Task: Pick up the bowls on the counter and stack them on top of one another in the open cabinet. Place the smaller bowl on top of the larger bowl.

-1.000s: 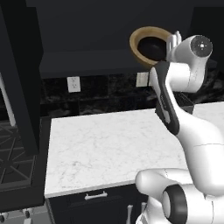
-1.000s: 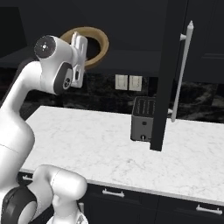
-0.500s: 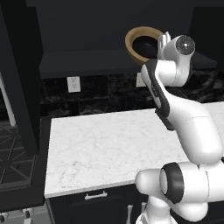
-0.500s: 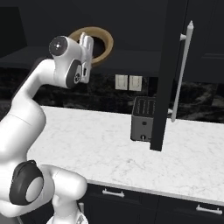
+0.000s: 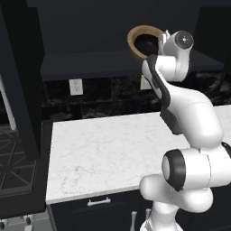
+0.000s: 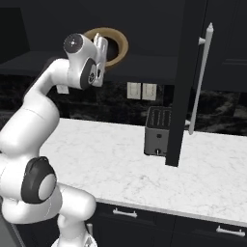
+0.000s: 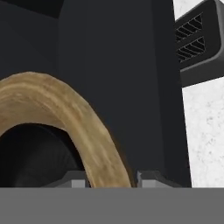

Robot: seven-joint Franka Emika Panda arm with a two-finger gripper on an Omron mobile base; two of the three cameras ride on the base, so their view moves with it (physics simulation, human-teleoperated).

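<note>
Tool (image 7: 109,178) clamped on rim of wooden bowl (image 5: 137,39), bowl tipped on edge, raised high inside cabinet (image 5: 90,63). Toaster (image 6: 157,137) on counter (image 5: 103,149) below.

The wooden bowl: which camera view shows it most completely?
The left base view: the wooden bowl shows most of its tan rim and dark inside, held tilted inside the open cabinet. The right base view has the gripper covering its left part; the hand view shows a rim arc.
</note>
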